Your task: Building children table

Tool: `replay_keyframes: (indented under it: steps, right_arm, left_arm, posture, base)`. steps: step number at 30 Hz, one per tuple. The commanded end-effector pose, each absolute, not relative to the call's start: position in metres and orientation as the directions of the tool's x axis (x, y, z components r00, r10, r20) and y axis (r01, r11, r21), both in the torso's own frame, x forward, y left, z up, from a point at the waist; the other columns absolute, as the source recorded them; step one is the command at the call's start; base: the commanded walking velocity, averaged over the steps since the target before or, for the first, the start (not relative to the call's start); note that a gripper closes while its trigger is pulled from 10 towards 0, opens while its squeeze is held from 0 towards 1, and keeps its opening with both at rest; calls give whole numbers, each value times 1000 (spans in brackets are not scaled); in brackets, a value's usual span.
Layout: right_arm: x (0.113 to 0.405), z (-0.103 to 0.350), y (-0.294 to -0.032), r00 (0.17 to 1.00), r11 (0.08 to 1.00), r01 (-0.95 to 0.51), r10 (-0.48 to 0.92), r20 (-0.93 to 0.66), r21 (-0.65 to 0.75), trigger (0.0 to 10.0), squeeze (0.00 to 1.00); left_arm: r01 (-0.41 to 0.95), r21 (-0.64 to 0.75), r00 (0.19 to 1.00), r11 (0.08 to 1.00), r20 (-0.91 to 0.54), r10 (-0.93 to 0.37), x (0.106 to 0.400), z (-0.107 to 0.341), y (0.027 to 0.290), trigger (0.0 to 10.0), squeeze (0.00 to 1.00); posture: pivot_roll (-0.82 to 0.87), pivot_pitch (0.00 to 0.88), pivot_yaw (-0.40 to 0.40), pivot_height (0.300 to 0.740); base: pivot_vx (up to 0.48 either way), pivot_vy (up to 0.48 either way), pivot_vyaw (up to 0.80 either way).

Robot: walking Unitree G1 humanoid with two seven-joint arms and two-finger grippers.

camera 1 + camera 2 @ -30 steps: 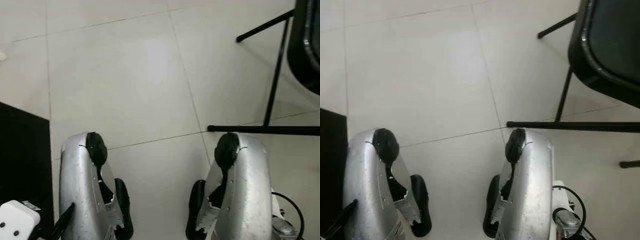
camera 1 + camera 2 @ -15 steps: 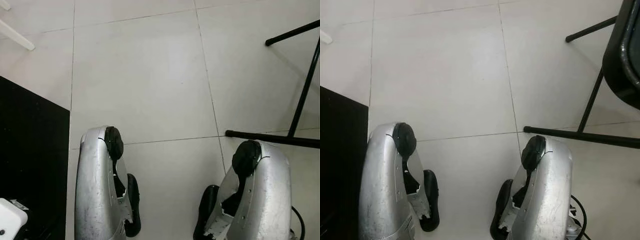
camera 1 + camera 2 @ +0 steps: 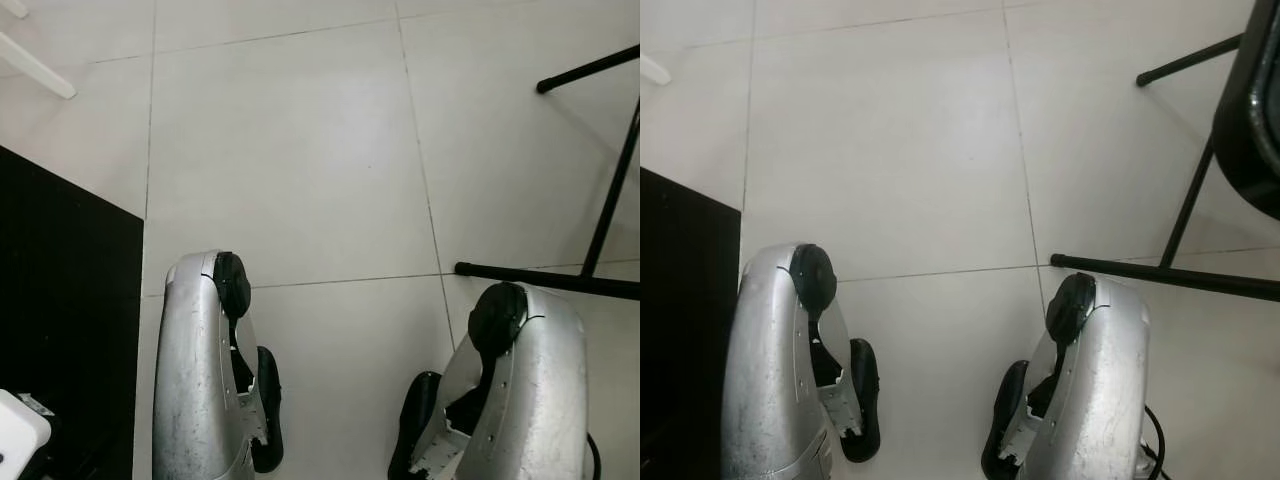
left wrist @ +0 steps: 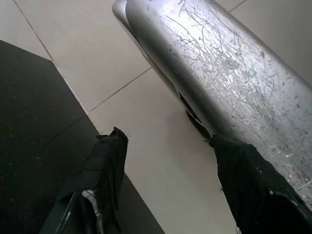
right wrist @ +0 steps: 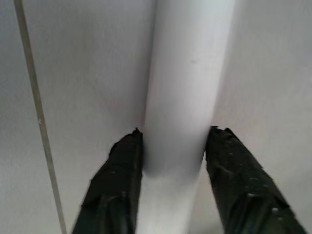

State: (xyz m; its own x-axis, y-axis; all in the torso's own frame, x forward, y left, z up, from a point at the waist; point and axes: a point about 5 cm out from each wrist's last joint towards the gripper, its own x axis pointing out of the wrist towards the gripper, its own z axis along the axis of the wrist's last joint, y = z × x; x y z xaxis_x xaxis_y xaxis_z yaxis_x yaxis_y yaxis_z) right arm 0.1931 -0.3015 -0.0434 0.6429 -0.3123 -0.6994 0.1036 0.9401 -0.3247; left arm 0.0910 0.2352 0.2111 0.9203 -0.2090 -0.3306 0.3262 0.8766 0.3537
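Observation:
In the right wrist view my right gripper [image 5: 174, 132] is shut on a white round table leg [image 5: 187, 63], one black finger pressed against each side of it, above the pale tiled floor. My left gripper [image 4: 168, 141] is open with nothing between its fingers. It hangs beside a scratched silver limb [image 4: 219, 68], over the edge of a black mat [image 4: 39, 122]. Another white stick [image 3: 35, 68] lies on the floor at the far left.
Pale floor tiles [image 3: 290, 150] stretch ahead of my two silver limbs [image 3: 200, 380]. The black mat [image 3: 60, 300] lies at the left, with my white left gripper above it. A black chair frame [image 3: 600, 210] and seat [image 3: 1255, 120] stand at the right.
The head view has shifted: the mat and the white stick now show more at the left, the chair less at the right. Nothing on the floor has moved.

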Motion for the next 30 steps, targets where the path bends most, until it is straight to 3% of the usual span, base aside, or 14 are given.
replay_keyframes:
  steps: [1, 15, 24, 30]
  right_arm:
    - [170, -63, -288, 569, 954, 98, -286, -771, -282, 0, 0]
    - [179, -60, -284, 578, 962, 157, -272, -769, -223, 0, 0]
    - [199, -49, -286, 630, 959, 256, -261, -732, -121, 0, 0]
    - [230, -16, -308, 687, 896, 441, -374, -623, -52, 0, 0]
  left_arm:
    - [325, 342, 913, 882, -355, -199, 89, 209, 237, 10000, 0]
    - [330, 320, 913, 888, -348, -213, 98, 205, 230, 10000, 0]
    - [320, 297, 919, 900, -329, -219, 103, 199, 223, 10000, 0]
    - [291, 249, 934, 924, -284, -218, 114, 188, 207, 10000, 0]
  posture:
    - [463, 551, 138, 300]
    - [399, 529, 110, 300]
    - [326, 502, 69, 300]
    - [217, 445, 4, 310]
  base:
    - [0, 0, 0]
    - [0, 0, 0]
    - [0, 0, 0]
    - [0, 0, 0]
